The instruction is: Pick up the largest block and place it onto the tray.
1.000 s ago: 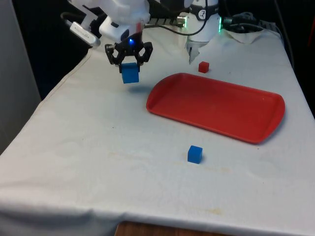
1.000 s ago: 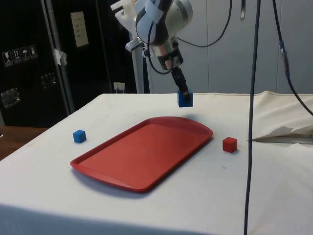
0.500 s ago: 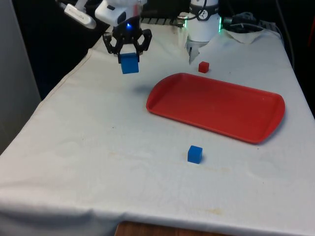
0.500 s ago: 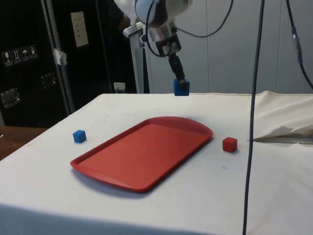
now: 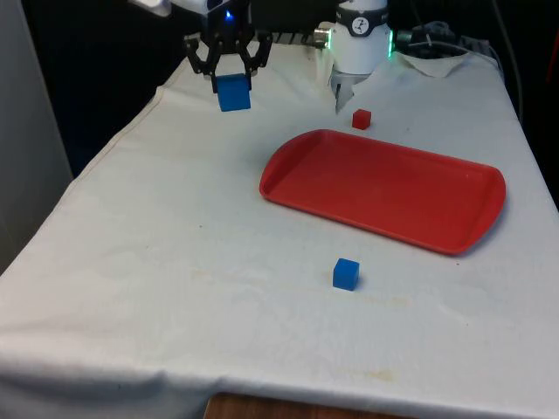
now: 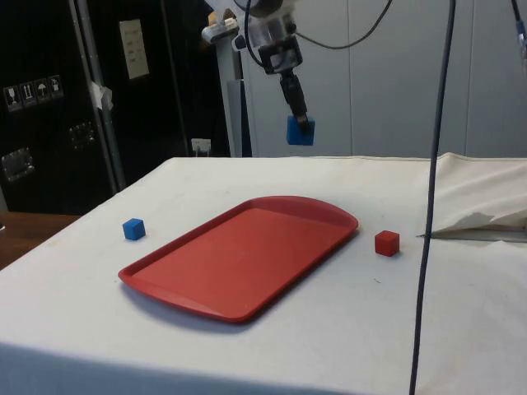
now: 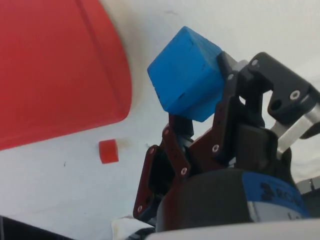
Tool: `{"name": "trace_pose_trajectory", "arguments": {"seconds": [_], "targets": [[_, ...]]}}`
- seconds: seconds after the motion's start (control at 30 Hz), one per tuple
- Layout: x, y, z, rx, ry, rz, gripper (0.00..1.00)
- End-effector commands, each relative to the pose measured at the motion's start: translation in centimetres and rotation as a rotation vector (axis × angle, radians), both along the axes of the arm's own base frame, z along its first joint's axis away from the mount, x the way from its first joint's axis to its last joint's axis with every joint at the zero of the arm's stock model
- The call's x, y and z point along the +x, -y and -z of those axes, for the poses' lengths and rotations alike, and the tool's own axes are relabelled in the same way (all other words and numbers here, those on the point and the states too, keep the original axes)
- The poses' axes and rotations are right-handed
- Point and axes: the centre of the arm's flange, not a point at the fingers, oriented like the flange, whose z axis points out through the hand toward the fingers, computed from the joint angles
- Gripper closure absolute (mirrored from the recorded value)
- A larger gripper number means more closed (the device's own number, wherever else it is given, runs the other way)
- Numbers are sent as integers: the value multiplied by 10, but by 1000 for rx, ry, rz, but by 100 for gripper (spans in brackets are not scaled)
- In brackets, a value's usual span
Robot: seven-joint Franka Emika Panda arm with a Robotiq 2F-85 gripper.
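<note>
1. Overhead, the white-draped desk [image 5: 175, 262] carries everything in play, from the tray down to two stray cubes.
2. Next in size, the red tray [image 5: 384, 188] lies flat and bare on the cloth, toward the front view's right; nothing rests in it yet.
3. Above the desk, the jaws [image 5: 229, 68] are closed on the large blue block [image 5: 233, 92], which hangs clear of the cloth, well off the tray's near corner toward the front view's left; the side view shows the same block [image 6: 300, 130] high above the tray's far end.
4. Seen from the wrist, the block [image 7: 187, 75] sits skewed between the fingertips [image 7: 227, 70], held by a small part of its faces. A judgement: that corner-heavy hold could let it twist or slip during the carry across, dropping it short of the tray.
5. Smaller, a blue cube [image 5: 346, 273] sits alone on the cloth in front of the tray.
6. Smallest, a red cube [image 5: 361, 119] stands just beyond the tray's far edge; a low sweep might clip it.
</note>
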Motion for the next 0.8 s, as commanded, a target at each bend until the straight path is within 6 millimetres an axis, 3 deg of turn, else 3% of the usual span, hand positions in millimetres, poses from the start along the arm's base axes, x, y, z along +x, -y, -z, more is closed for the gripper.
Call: {"name": "trace_pose_trajectory", "arguments": {"seconds": [0.0,0.77], "targets": [[0,-4,-2,-10,3,2,99],[6,-56,-2,18,2,25,99]]}}
